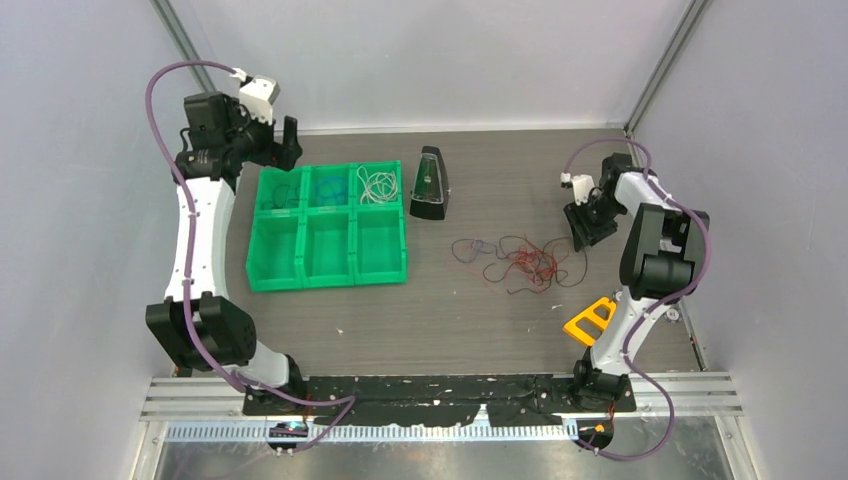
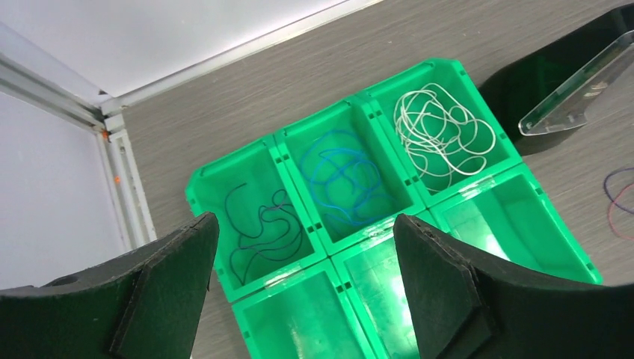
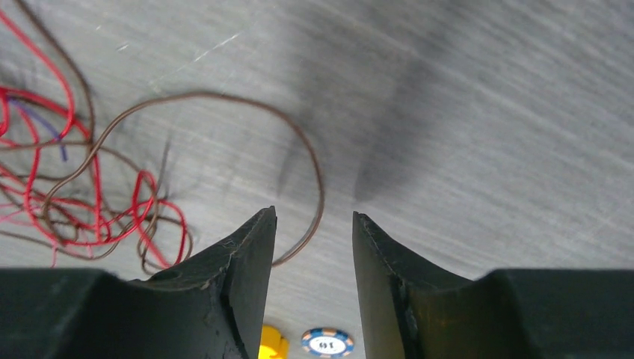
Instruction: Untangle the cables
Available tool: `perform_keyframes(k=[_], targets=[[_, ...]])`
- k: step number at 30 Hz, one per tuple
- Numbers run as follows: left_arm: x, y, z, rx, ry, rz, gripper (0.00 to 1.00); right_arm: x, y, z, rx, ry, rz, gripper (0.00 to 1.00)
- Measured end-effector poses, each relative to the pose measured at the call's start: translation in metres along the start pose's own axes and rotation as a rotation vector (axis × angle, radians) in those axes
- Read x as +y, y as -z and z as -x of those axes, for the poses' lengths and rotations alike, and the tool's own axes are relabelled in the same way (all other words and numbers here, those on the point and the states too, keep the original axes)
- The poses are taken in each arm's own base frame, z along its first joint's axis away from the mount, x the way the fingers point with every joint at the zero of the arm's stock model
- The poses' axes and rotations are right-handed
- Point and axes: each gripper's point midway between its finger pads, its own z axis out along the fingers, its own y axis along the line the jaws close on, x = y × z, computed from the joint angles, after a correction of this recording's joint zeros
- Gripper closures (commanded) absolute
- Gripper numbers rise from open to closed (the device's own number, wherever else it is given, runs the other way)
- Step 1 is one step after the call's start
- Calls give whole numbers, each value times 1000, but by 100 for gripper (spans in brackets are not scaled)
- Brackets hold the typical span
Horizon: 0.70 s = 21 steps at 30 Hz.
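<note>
The tangled cables lie right of the table's middle, red and brown strands with a purple loop on the left. In the right wrist view a brown cable curves round and runs down into the gap between my fingers, beside red loops. My right gripper hangs at the tangle's right edge, open at a narrow gap and gripping nothing. My left gripper is wide open and empty above the green bins. There lie a dark blue cable, a light blue cable and a white cable.
The green bin tray has six compartments; its near row holds nothing. A black metronome stands right of the bins. A yellow object and a poker chip lie near the right arm's base. Walls enclose the table.
</note>
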Motion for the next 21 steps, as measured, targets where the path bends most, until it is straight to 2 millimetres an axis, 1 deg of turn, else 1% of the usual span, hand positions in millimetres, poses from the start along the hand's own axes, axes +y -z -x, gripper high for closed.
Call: perform_keyframes(k=[3, 5, 8, 9, 11, 13, 14, 15, 16, 17, 18, 19, 21], targets=[[-5, -2, -1, 2, 12, -11, 11, -7, -11, 5, 6, 5, -2, 57], [-8, -1, -1, 1, 17, -17, 11, -8, -17, 4, 16, 7, 5, 62], [-11, 1, 1, -5, 20, -23, 11, -11, -18, 3, 24, 24, 1, 82], [-13, 2, 2, -8, 24, -25, 11, -12, -18, 3, 23, 31, -2, 91], [-16, 3, 4, -13, 26, -30, 11, -8, -19, 3, 23, 36, 20, 94], [-20, 3, 6, -16, 21, -39, 9, -4, -18, 2, 25, 48, 39, 95], [-24, 2, 8, -19, 16, -48, 8, -1, -16, 2, 24, 51, 56, 95], [-29, 2, 9, -22, 9, -59, 5, 3, -13, 2, 24, 54, 79, 94], [-34, 1, 11, -26, -1, -73, 1, 6, -7, 5, 13, 58, 101, 95], [-40, 1, 13, -30, -11, -87, 1, 9, 0, 10, -8, 61, 119, 95], [-49, 0, 16, -38, -33, -107, 0, 14, 12, 18, -44, 64, 139, 95], [-58, 1, 20, -46, -52, -128, 1, 17, 27, 28, -93, 70, 149, 94], [-77, 1, 28, -68, -85, -171, 0, 27, 70, 52, -228, 95, 151, 95]])
